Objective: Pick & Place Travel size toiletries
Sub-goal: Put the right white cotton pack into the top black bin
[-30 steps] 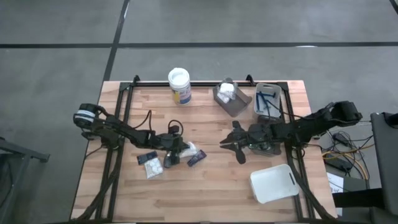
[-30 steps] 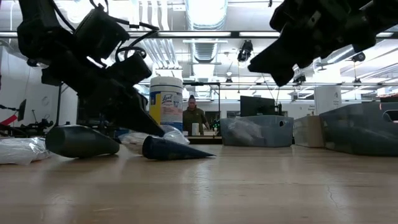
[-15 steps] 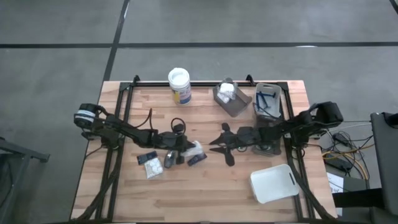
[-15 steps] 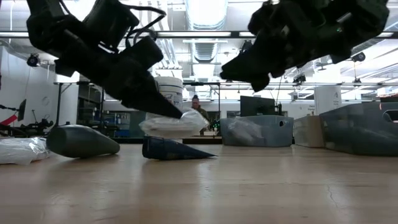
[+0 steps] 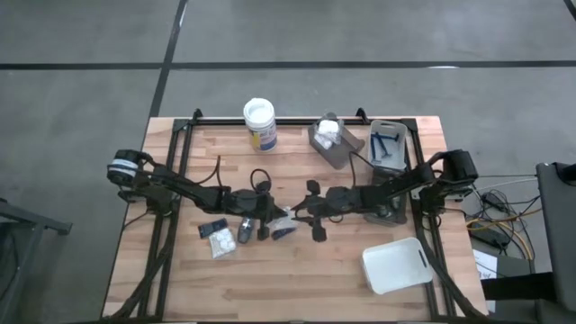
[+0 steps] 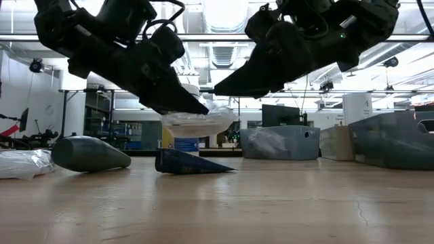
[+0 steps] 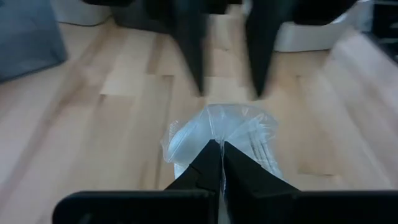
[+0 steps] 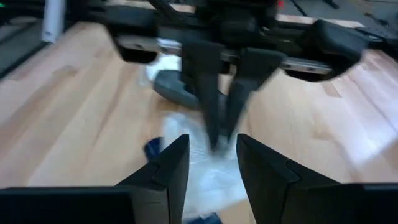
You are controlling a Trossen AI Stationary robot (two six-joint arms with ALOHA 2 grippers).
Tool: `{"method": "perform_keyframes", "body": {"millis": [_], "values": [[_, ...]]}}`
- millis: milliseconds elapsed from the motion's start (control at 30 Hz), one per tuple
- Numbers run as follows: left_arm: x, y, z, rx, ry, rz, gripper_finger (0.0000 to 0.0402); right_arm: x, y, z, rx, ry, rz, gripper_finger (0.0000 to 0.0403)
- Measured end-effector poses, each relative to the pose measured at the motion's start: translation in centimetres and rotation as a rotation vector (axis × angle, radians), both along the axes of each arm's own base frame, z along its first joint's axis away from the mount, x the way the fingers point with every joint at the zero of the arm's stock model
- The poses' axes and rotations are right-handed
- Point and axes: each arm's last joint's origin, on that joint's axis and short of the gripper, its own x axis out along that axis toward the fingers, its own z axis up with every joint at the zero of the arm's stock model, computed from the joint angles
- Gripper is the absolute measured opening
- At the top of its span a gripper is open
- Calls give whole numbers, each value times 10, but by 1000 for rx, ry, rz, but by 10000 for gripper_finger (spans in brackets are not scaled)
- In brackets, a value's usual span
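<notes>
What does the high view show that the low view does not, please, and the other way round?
Only the high view shows the white tray near the right arm's side and the white packet lying flat. Only the low view shows that the clear packet hangs clear of the table. Both show the left gripper pinching it and the right gripper open, closing in.

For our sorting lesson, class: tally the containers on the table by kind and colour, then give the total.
Grey trays: 3
White tray: 1
White-lidded jar: 1
Total: 5
</notes>
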Motion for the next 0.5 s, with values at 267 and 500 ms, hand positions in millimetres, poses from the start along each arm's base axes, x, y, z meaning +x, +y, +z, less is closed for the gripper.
{"method": "perform_keyframes", "body": {"millis": [267,500], "values": [[4,-2,7,-37,-29,-17,12,-1,-1,-2,11,21,-42,95],[6,-2,9,-27,-43,-19,12,-1,-1,-2,54,23,-60,74]]}}
